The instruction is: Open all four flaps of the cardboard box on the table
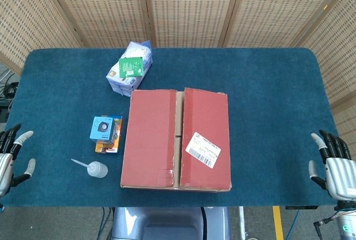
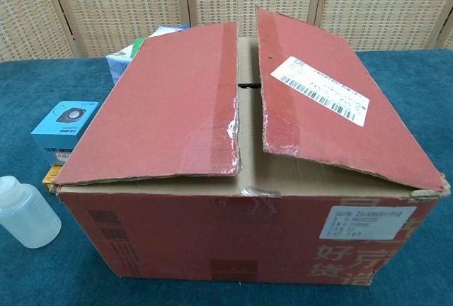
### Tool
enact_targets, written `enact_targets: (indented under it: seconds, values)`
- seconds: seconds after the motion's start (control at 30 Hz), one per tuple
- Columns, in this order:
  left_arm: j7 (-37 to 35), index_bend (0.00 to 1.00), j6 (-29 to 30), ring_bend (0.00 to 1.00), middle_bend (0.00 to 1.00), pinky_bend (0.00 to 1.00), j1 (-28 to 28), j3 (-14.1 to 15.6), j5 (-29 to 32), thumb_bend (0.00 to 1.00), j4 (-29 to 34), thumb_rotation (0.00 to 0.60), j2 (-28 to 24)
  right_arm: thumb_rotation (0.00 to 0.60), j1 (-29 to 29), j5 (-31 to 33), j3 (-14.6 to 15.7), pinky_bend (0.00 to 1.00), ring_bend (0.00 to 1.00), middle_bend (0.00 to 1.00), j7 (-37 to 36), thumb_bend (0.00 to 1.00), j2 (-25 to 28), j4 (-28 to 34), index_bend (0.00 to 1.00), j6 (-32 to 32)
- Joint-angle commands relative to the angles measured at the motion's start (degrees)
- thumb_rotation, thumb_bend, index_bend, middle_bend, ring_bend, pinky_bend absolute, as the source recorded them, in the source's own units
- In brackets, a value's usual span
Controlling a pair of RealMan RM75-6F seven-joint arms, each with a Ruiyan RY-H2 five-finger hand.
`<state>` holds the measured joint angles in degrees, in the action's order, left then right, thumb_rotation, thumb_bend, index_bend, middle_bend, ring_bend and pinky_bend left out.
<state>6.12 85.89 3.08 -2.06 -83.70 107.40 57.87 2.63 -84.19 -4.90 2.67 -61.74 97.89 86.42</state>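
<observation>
small blue box (image 1: 105,129), bottle (image 1: 95,169) crowd cardboard box (image 1: 175,139) left side

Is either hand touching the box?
No, the left hand and right hand hang at the table's outer edges, far from the box.

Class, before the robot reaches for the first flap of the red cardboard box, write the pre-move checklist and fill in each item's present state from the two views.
1. Both outer flaps free of tape: cardboard box shows a gap between left flap and right flap, tape torn. Ok.
2. Left robot hand empty, fingers apart. Ok.
3. Right robot hand empty, fingers apart. Ok.
4. Room left of the box for the flap to swing: blue box and squeeze bottle stand close by. Not ok.
5. Room on the right side. Ok.
6. Inner flaps loose: mostly hidden. Cannot tell.
</observation>
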Motion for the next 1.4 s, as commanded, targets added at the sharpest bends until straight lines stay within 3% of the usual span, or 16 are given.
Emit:
enact_targets:
  seconds: [0.03, 0.17, 0.23, 0.33, 0.6, 0.97, 1.4]
  values:
    - [0.38, 0.14, 0.07, 0.0, 0.0, 0.0, 0.0, -0.08, 0.13, 0.47, -0.21, 0.6, -0.01, 0.6, 0.23, -0.11, -0.14, 0.05, 0.0, 0.05, -0.5, 0.63, 0.18, 0.11, 0.1, -0.2]
    - [1.68, 0.14, 0.11, 0.0, 0.0, 0.0, 0.18, -0.24, 0.15, 0.47, -0.27, 0.6, 0.24, 0.6, 0.83, -1.12, -0.49, 0.05, 0.0, 0.05, -2.38, 0.73, 0.72, 0.27, 0.1, -0.31]
    - [1.95, 0.14, -0.34, 0.0, 0.0, 0.0, 0.45, -0.17, -0.04, 0.47, 0.04, 0.6, 0.08, 0.6, 1.57, -2.21, -0.9, 0.05, 0.0, 0.05, -3.98, 0.88, 1.17, 0.41, 0.1, -0.44]
    - [2.9, 0.14, -0.97, 0.0, 0.0, 0.0, 0.9, -0.24, 0.0, 0.47, 0.65, 0.6, -0.16, 0.6, 3.08, -4.2, -1.71, 0.05, 0.0, 0.06, -6.61, 1.0, 2.02, 0.24, 0.1, -0.75]
    - [4.5, 0.14, -1.69, 0.0, 0.0, 0.0, 1.65, -0.6, 0.25, 0.47, 1.46, 0.6, -0.32, 0.6, 6.96, -8.46, -2.95, 0.05, 0.0, 0.09, -11.16, 1.0, 4.45, 1.6, 0.1, -2.76]
    - [7.39, 0.14, -5.25, 0.0, 0.0, 0.0, 4.33, -1.29, 1.25, 0.47, 2.44, 0.6, -0.51, 0.6, 17.28, -15.66, -4.31, 0.05, 0.0, 0.15, -24.16, 1.0, 8.7, 6.55, 0.16, -11.36]
    - [9.47, 0.14, -7.45, 0.0, 0.0, 0.0, 6.2, -1.85, 3.43, 0.47, 2.9, 0.6, -0.07, 0.6, 29.13, -18.68, -5.76, 0.05, 0.0, 0.2, -25.57, 1.0, 7.63, 11.49, 0.22, -22.09]
